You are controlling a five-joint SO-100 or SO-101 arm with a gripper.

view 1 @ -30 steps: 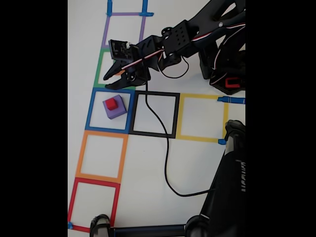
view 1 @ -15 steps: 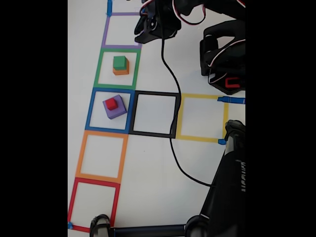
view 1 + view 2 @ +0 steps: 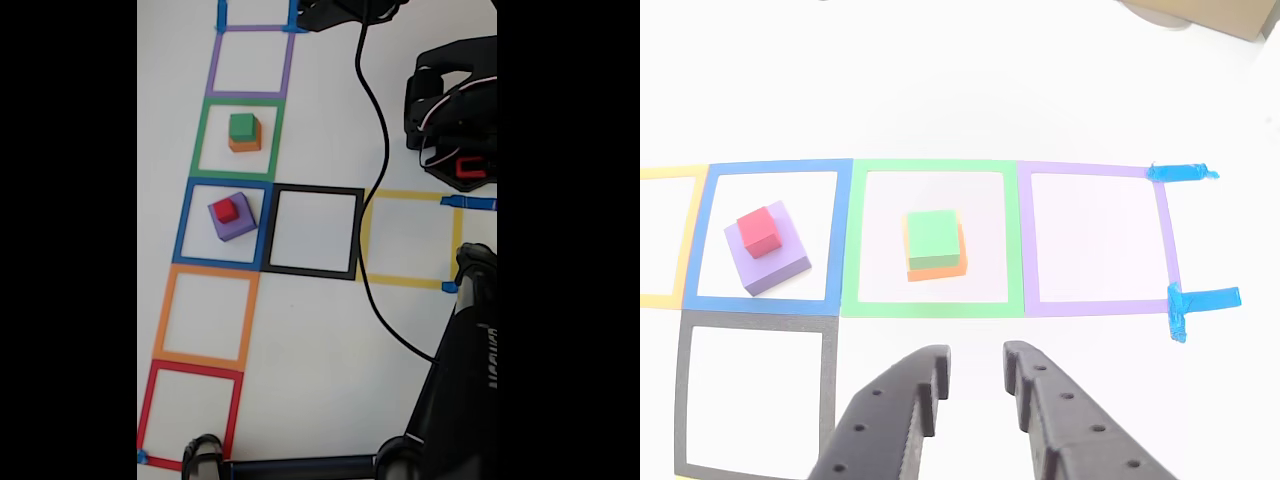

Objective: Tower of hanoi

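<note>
In the green tape square a green cube (image 3: pixel 242 125) (image 3: pixel 933 237) sits on top of an orange cube (image 3: pixel 244 145) (image 3: pixel 938 268). One square over, in the blue tape square, a red cube (image 3: pixel 226 210) (image 3: pixel 760 231) rests on a purple cube (image 3: pixel 236 226) (image 3: pixel 775 268). In the other view my gripper (image 3: pixel 975 365) hangs above the white table just in front of the green square. It is open with a narrow gap and nothing between its fingers. The arm (image 3: pixel 335 10) shows at the top edge of the fixed view, well clear of both stacks.
Purple (image 3: pixel 213 62), orange (image 3: pixel 160 310), red (image 3: pixel 147 405), black (image 3: pixel 356 235) and yellow (image 3: pixel 410 196) tape squares hold nothing. A black cable (image 3: pixel 378 160) runs down across the table. The arm's base (image 3: pixel 455 120) stands at the right, a black stand (image 3: pixel 460 380) at the lower right.
The gripper was low over the green square a second ago. It has since pulled up and away towards the top edge, uncovering the green cube on the orange one.
</note>
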